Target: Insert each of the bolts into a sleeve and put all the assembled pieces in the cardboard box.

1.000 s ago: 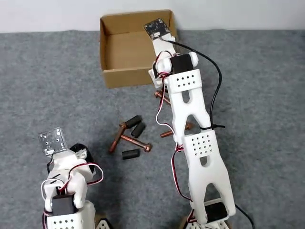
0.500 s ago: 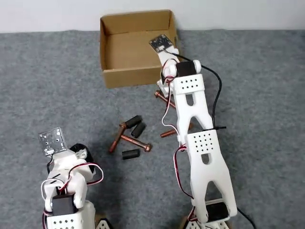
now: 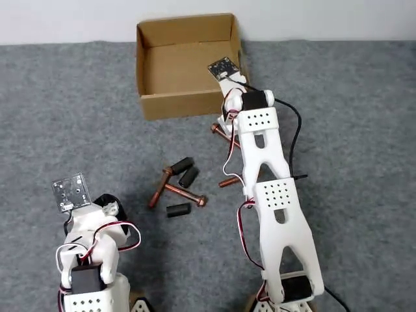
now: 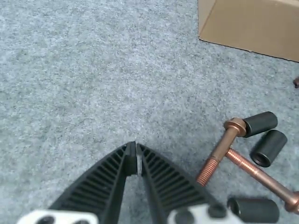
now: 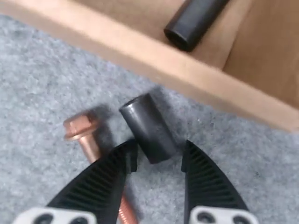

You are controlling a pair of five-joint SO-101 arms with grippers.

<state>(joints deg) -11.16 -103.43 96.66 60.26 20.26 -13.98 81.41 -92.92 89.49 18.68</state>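
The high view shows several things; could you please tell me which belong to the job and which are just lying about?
Job: cardboard box; copper bolts; black sleeves.
Not part of it: grey mat; black cable; white wall.

Open grey carpet (image 3: 78, 130) ahead of the left gripper (image 4: 136, 151), a free run up to the cardboard box (image 3: 182, 104). Mid-table, the heap of bolts and sleeves (image 3: 179, 190) blocks the way. The right arm (image 3: 286, 247) lies across to the box corner. The right gripper (image 5: 160, 148), fingers parted, is hemmed in: front wall (image 5: 154, 58) just beyond, black sleeve (image 5: 148, 128) between, copper bolt (image 5: 84, 133) alongside.
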